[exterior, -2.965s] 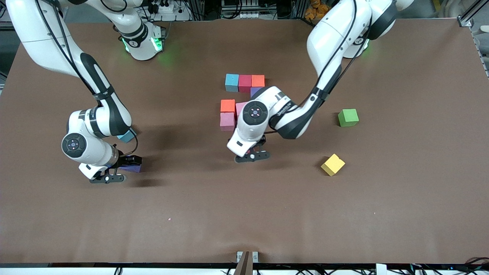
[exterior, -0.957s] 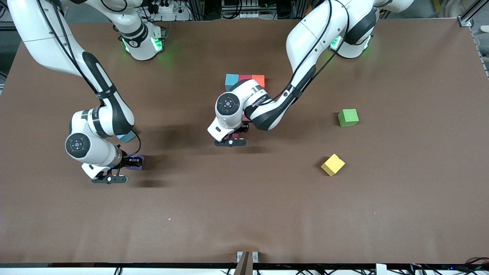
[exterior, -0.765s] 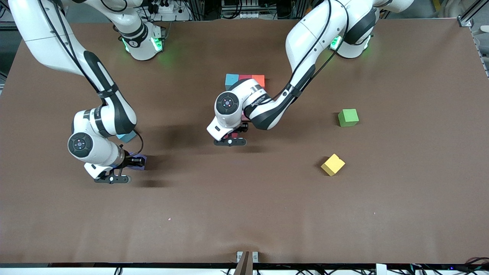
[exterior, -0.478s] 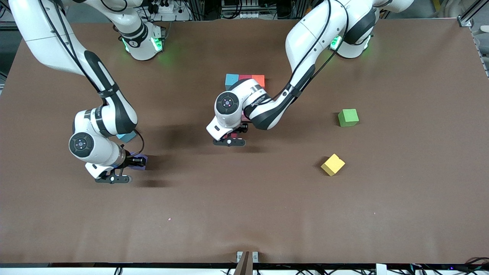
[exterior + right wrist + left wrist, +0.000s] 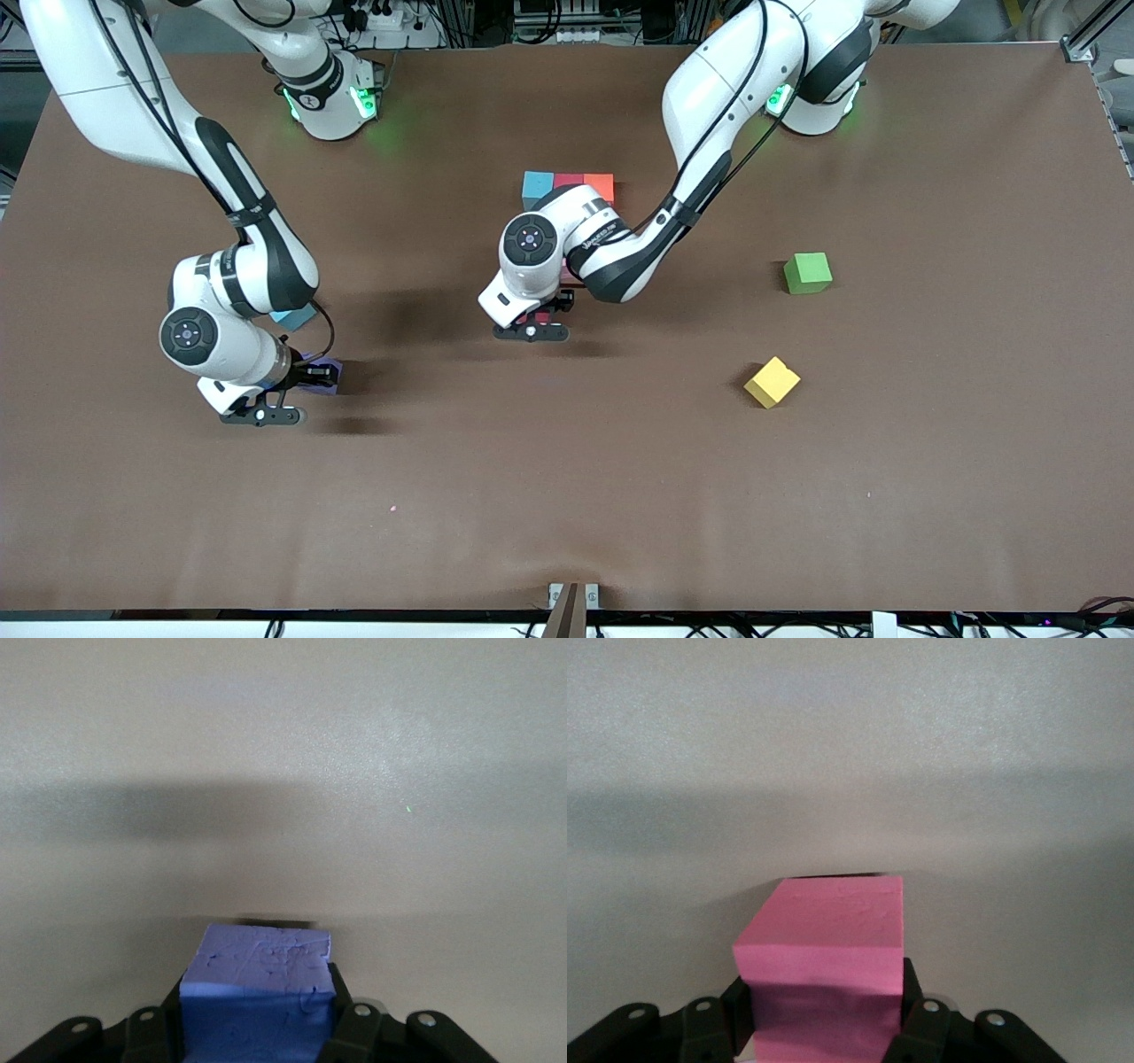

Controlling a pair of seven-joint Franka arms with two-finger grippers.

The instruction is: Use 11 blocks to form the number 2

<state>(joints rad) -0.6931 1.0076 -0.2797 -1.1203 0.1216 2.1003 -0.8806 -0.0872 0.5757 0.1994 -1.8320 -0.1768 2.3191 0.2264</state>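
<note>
Since three seconds ago the left gripper (image 5: 540, 321) has moved from open table to the cluster's near edge.

Front view: blue block (image 5: 537, 185), red block (image 5: 568, 180) and orange block (image 5: 600, 185) form a row; yellow block (image 5: 772, 382) lies apart; green cube (image 5: 807, 272) sits aside. Right gripper (image 5: 301, 383) hangs low over the right arm's end of the table.

Left wrist view: fingers (image 5: 740, 1014) clamp a pink block (image 5: 824, 979).

Right wrist view: fingers (image 5: 341, 1023) clamp a purple block (image 5: 257, 992).

Left gripper (image 5: 542, 317): now over the block cluster's near edge, carrying the pink block (image 5: 824, 970).
Right gripper (image 5: 301, 383): shifted slightly toward table centre.
</note>
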